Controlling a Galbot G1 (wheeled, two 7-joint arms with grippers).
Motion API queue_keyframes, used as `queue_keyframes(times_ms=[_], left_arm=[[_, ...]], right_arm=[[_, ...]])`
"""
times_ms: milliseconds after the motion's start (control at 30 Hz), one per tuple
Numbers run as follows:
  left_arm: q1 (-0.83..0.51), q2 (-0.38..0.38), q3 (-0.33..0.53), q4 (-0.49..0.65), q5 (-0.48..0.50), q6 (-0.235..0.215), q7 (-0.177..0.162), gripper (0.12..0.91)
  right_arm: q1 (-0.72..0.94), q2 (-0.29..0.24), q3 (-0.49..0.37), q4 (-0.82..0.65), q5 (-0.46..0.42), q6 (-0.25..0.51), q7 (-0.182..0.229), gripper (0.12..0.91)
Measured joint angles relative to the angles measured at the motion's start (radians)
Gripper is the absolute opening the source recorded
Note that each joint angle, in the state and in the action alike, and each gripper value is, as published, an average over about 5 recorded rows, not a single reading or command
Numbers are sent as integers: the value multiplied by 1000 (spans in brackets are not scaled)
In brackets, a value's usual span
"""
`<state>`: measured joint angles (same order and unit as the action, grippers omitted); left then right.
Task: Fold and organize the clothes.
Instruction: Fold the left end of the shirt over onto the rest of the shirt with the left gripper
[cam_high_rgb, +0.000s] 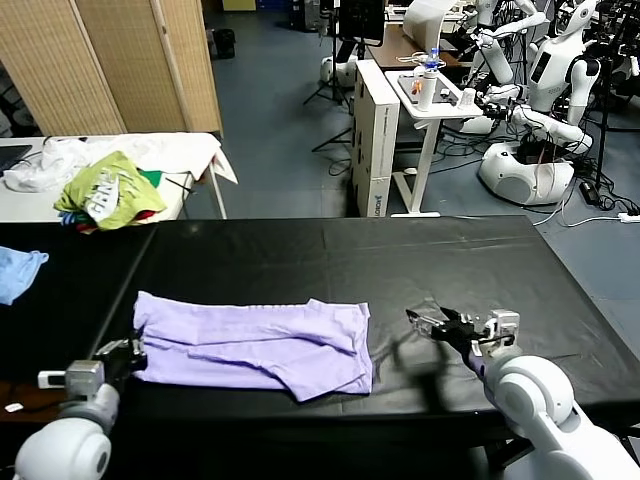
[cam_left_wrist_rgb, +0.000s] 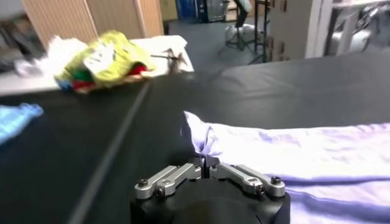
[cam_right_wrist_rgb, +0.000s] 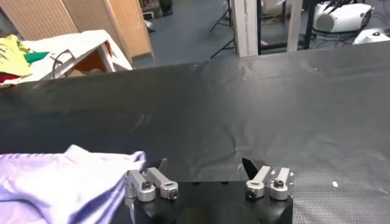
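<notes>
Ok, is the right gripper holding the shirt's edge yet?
No: in the right wrist view the right gripper stands open over bare black table covering, with the lavender T-shirt lying off to its side.

No text, label, brand, number or sign can be read on anything here.

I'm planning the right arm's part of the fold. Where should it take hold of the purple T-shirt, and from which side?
Probably the free edge of the purple T-shirt nearest the right end effector, coming in low from the robot's right. The shirt lies flat on the black table, that edge is unobstructed, and the left end effector already pinches the opposite end.
</notes>
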<state>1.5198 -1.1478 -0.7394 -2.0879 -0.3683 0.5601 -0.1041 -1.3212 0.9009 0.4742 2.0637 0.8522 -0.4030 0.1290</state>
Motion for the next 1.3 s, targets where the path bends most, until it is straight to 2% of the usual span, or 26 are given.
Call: queue_keyframes(times_ms=[133, 233, 333, 467, 600, 700, 867, 1033, 1300], left_arm=[[16, 26, -28, -6, 37, -14, -6, 172], [18, 23, -29, -31, 7, -3, -26, 172], [12, 4, -7, -73, -77, 32, -63, 172], [-10, -41, 57, -135, -234, 76, -110, 172], [-39, -90, 137, -169, -357, 92, -149, 172], [-59, -121, 196, -177, -401, 95, -168, 172], [-87, -167, 293, -180, -424, 91, -187, 172], [-117, -213, 375, -167, -425, 88, -190, 172], [-152, -261, 453, -135, -414, 83, -191, 172]], right_arm=[[-94, 12, 53, 38, -48, 54, -10, 907], [-163, 23, 87, 63, -82, 77, -16, 907], [-217, 37, 105, 85, -116, 90, -20, 907], [-269, 58, 109, 107, -147, 95, -22, 907], [-298, 75, 106, 121, -160, 96, -22, 907], [-305, 79, 106, 128, -161, 96, -21, 907], [-309, 82, 107, 132, -162, 96, -19, 907], [-311, 87, 102, 129, -167, 96, -19, 907], [-303, 89, 89, 128, -171, 95, -19, 907]])
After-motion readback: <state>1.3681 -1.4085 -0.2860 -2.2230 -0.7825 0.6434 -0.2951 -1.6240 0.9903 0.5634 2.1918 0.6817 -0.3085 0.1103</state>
